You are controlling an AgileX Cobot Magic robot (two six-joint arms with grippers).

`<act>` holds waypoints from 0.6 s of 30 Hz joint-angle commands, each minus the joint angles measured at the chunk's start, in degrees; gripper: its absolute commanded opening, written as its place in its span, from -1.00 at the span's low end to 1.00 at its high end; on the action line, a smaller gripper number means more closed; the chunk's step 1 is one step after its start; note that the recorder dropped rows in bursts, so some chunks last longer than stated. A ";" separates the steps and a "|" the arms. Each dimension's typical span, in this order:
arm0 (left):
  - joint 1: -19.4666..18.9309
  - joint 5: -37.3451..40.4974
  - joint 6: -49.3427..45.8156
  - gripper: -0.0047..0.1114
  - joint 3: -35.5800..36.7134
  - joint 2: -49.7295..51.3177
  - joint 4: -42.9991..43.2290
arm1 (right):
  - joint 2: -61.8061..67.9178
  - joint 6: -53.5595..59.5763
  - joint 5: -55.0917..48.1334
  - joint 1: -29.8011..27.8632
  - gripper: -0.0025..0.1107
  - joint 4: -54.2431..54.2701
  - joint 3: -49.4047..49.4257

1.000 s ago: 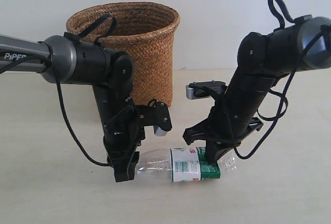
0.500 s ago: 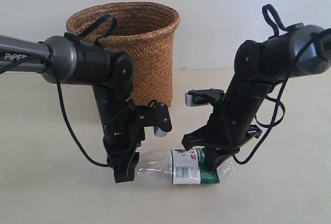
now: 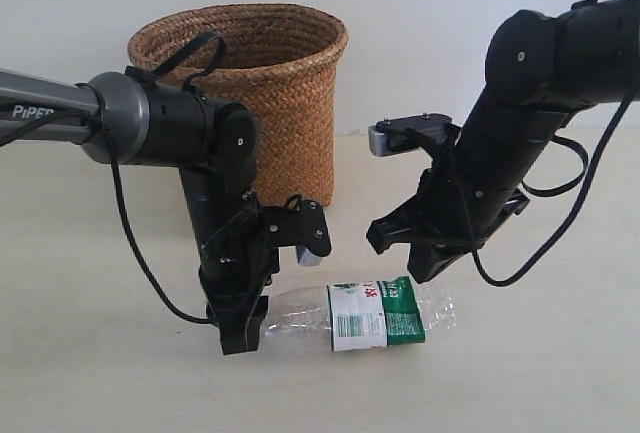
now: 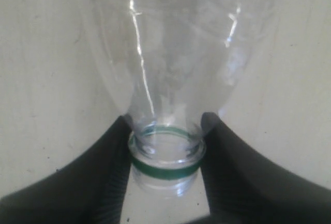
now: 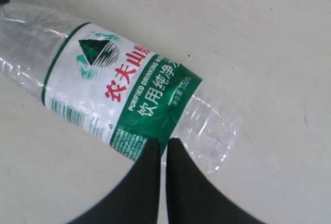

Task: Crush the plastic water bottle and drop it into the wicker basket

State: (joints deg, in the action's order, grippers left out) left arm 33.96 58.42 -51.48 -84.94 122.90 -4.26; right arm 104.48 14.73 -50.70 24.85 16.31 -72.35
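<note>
Left gripper [image 4: 166, 124] clamped plastic water bottle [image 3: 375, 313] at the neck, bottle flat on table [image 3: 540, 373]; right gripper [image 5: 164, 144] closed, empty, just above it.

Pale wall [image 3: 450, 13] behind a cream tabletop [image 3: 80, 373].

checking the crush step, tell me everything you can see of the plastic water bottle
The plastic water bottle is small, clear and thin-walled, lying on its side on the table in front of the wicker basket. A white-and-green label with red characters and a barcode wraps its middle; the base end looks crinkled. A green ring circles the neck, and no cap shows. The left tool is shut on that neck. The right tool, shut, hangs just above the label end, seemingly not touching.
</note>
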 commanded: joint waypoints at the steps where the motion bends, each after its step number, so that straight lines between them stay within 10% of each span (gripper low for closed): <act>1: -0.16 -0.36 0.49 -0.85 0.15 0.08 0.23 | -0.35 1.17 -1.12 -0.20 -0.96 -0.09 0.23; 18: -0.16 0.03 0.49 -0.85 0.15 0.08 0.23 | 3.51 2.32 3.13 4.91 -0.96 2.05 0.15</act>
State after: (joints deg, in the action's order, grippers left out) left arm 33.96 57.65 -51.48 -84.94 122.90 -4.03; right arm 107.29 17.33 -48.20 29.69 19.07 -72.22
